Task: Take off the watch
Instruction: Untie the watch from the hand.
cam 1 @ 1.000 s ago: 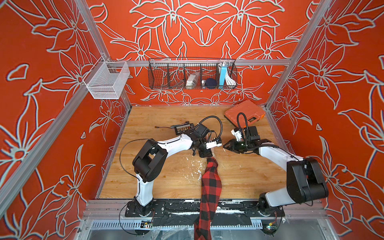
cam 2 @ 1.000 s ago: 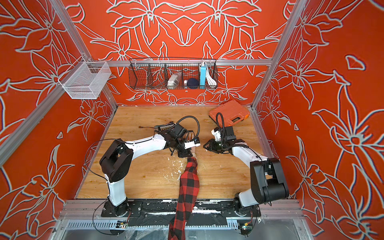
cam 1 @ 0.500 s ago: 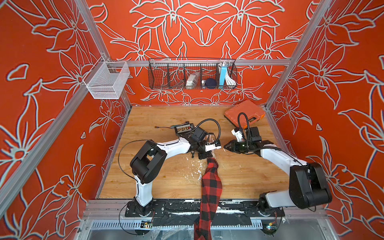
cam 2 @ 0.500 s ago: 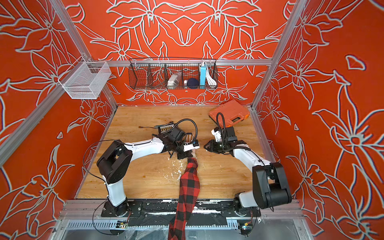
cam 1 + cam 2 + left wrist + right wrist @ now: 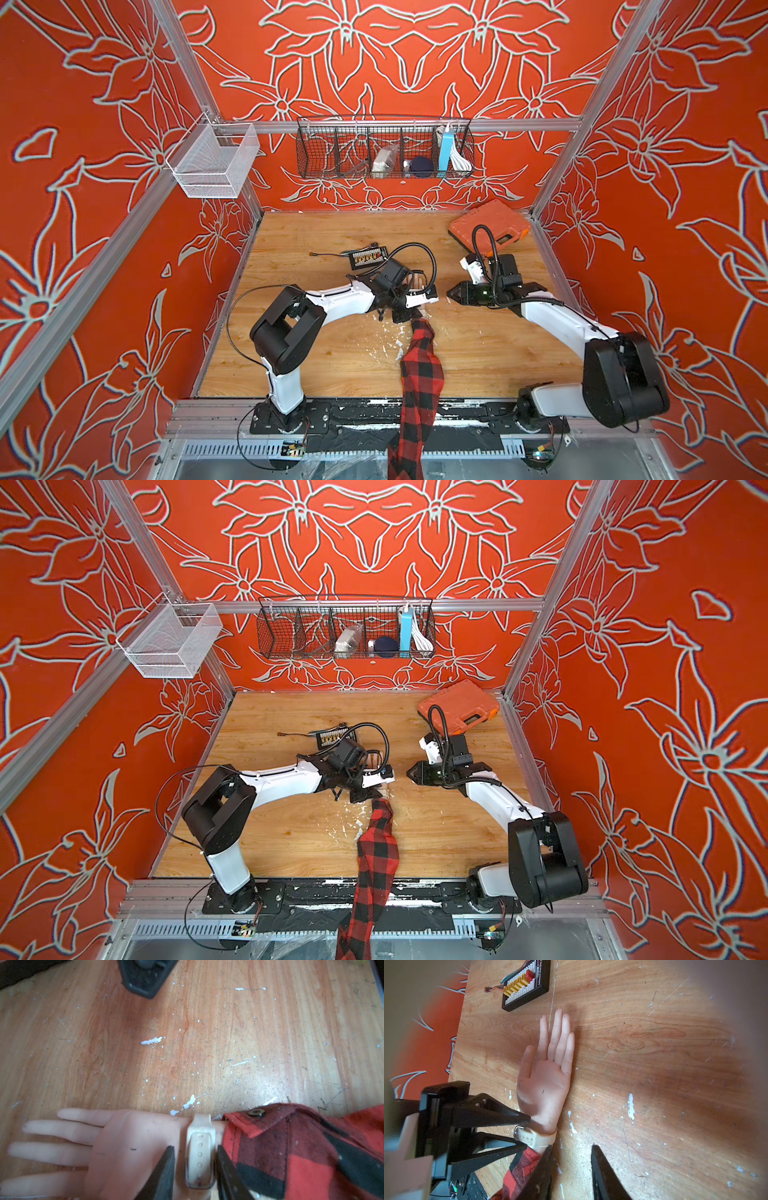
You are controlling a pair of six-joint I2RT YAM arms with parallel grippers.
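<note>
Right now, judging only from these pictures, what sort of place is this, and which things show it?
Probably a robot test booth: a left arm and right arm bolted to a rail at a wooden table, metal-framed orange flowered walls closing it in, a dummy hand wearing a watch.

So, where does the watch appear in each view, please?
Top views: cannot be made out; the left hand covers the wrist.
Left wrist view: lower middle of the picture, the watch strap between that hand's fingers.
Right wrist view: lower, left of middle.
Shared landmark: the plaid sleeve cuff right beside it.
</note>
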